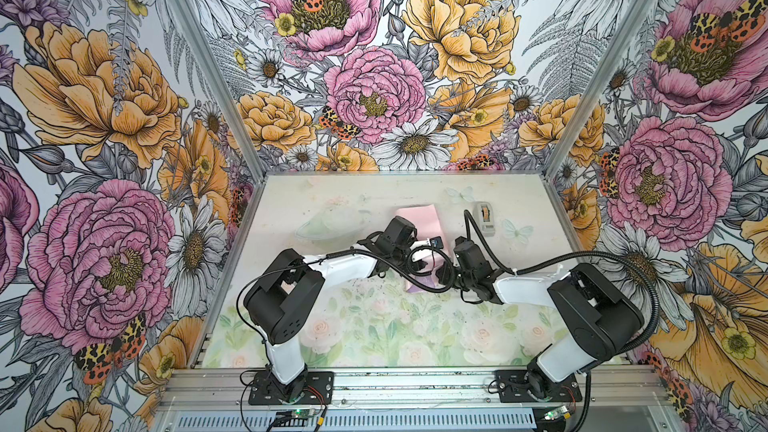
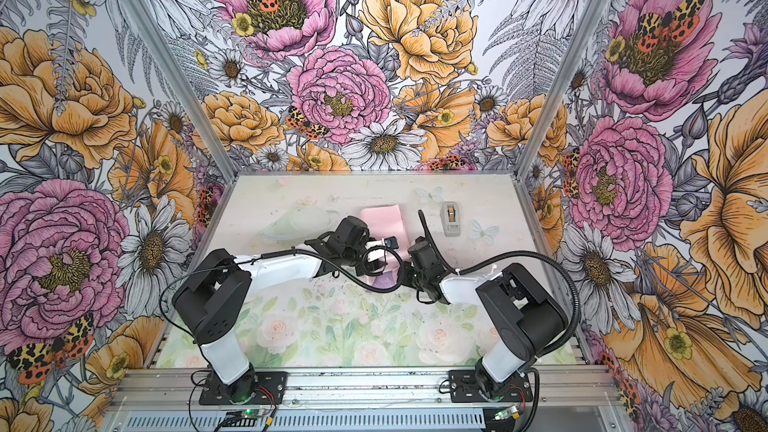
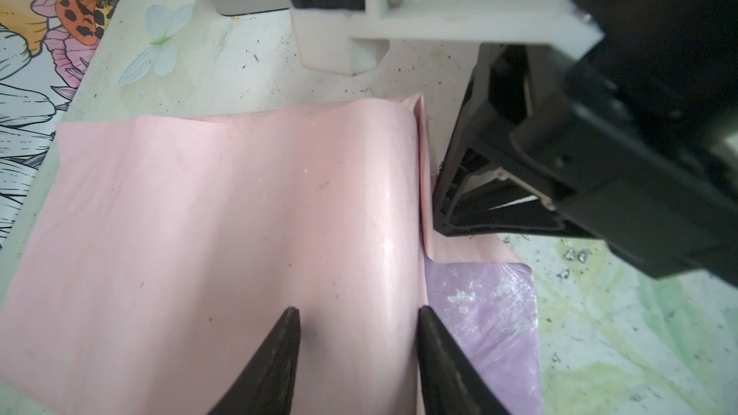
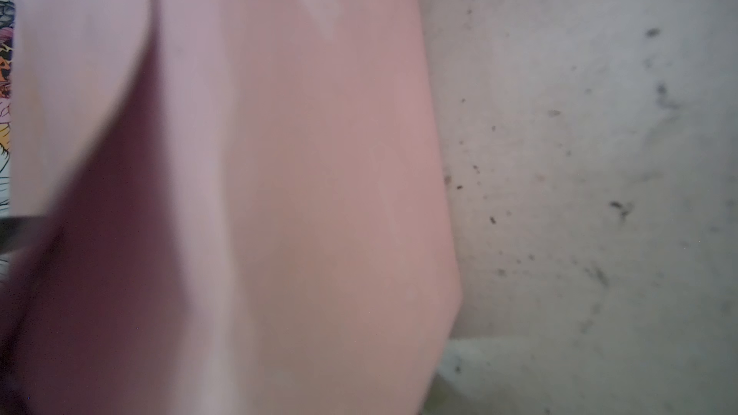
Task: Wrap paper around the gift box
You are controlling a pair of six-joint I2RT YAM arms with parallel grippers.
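Note:
The paper lies mid-table under both wrists, pale pink side up, with a lilac flap showing at its near end. The gift box is hidden. My left gripper points down at the sheet. Its black fingertips stand apart on either side of a raised pink band, one at the fold where pink meets lilac. My right gripper is low against the paper's right fold. Its own view is mostly filled by blurred pink paper and shows no fingers.
A grey tape dispenser stands on the table behind and to the right of the paper. Black cables loop over the sheet between the two wrists. Floral walls close off three sides.

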